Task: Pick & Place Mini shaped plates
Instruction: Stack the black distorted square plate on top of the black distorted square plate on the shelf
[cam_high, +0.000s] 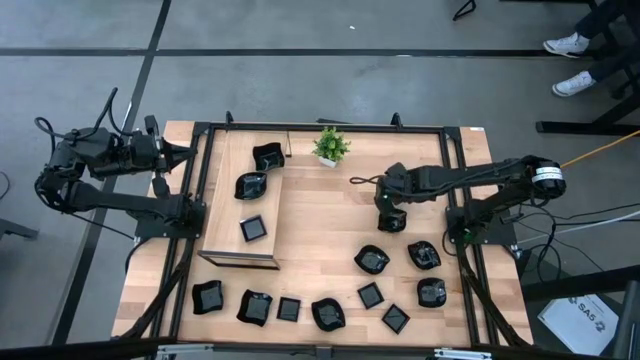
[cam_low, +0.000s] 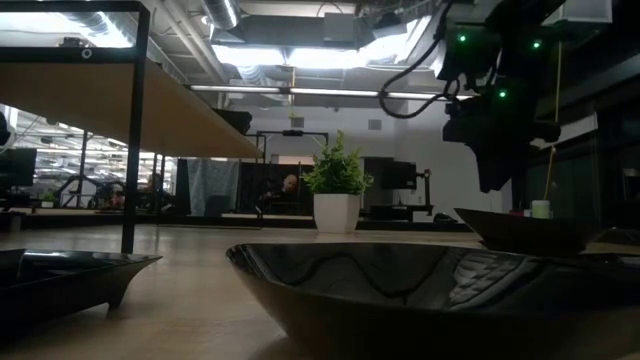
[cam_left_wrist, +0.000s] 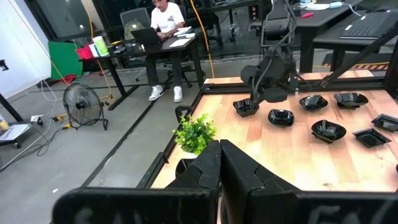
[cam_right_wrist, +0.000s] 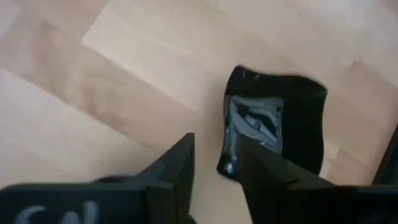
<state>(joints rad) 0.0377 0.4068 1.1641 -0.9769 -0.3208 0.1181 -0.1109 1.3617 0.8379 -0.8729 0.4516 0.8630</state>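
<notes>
Right hand (cam_high: 391, 221) hangs over the middle of the bench (cam_high: 330, 215), directly above a small black plate (cam_right_wrist: 277, 127). Its 2 fingers (cam_right_wrist: 180, 165) stand partly apart, well above the plate, and nothing is clamped between them; the plate lies flat on the wood. I judge this a rim pinch being set up or let go, since a low dish offers little else to grip. The left hand (cam_left_wrist: 219, 163) waits at the far-left edge, fingers pressed together and empty.

3 plates sit on the raised wooden tray (cam_high: 222, 250) at left, probably the drop-off. The remaining plates (cam_high: 372, 260) are scattered along the near side and at right, well apart. All are glossy black and shallow, some square, some wavy-rimmed, on pale planked wood. A small potted plant (cam_high: 330, 145) stands at the far side.
</notes>
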